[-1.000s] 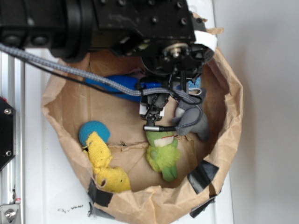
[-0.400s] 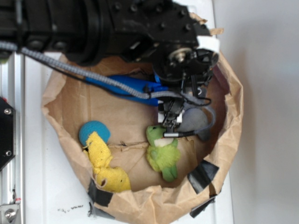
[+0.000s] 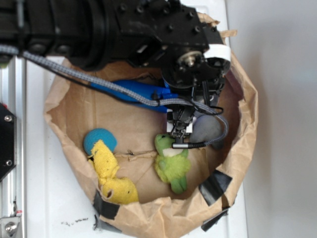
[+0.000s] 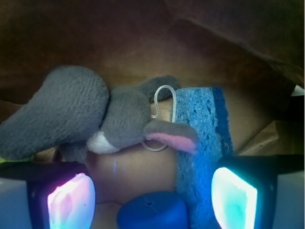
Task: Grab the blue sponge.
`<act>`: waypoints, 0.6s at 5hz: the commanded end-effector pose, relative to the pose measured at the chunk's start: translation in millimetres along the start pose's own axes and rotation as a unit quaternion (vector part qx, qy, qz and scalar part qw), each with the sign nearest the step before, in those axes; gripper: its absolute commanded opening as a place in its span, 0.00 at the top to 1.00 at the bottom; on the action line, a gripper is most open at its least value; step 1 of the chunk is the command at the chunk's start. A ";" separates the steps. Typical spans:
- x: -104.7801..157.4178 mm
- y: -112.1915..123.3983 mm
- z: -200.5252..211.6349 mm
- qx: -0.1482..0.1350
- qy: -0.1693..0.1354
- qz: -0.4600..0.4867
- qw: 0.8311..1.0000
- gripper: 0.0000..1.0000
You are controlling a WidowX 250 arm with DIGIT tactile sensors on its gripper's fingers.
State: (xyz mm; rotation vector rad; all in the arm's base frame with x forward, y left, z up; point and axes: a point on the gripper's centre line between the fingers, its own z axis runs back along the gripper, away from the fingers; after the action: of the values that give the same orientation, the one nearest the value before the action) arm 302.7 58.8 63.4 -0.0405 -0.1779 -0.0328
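Observation:
The blue sponge (image 4: 200,129) is flat and porous with a darker blue edge. In the wrist view it lies on the brown paper floor, right of centre, running down beside the right pad (image 4: 233,198). A grey plush toy (image 4: 95,117) with a pink ear lies over its upper left corner. My gripper (image 4: 152,191) is open and empty, with the left pad (image 4: 71,202) on bare paper. The round end of a smooth blue bottle (image 4: 152,212) sits between the pads. In the exterior view the gripper (image 3: 193,99) is down inside the paper bag and hides the sponge.
The crumpled paper bag wall (image 3: 245,114) rings everything. Inside are the long blue bottle (image 3: 133,91), a teal ball (image 3: 96,139), a yellow plush (image 3: 111,176), a green plush (image 3: 173,166) and the grey plush (image 3: 208,130). A grey cable (image 3: 74,74) crosses the bag.
The gripper has shifted to the right and a little lower in the bag, and it now covers more of the grey plush and the bit of sponge that showed earlier.

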 end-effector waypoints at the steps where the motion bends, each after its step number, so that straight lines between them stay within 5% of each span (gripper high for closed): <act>1: 11.5 1.2 7.9 0.013 -0.026 0.010 1.000 0.00; 3: 24.5 14.8 -4.0 0.026 -0.032 0.013 0.999 0.00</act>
State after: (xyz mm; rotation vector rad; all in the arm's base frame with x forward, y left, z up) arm 317.9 67.5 47.2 -0.0111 -0.1815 -0.0243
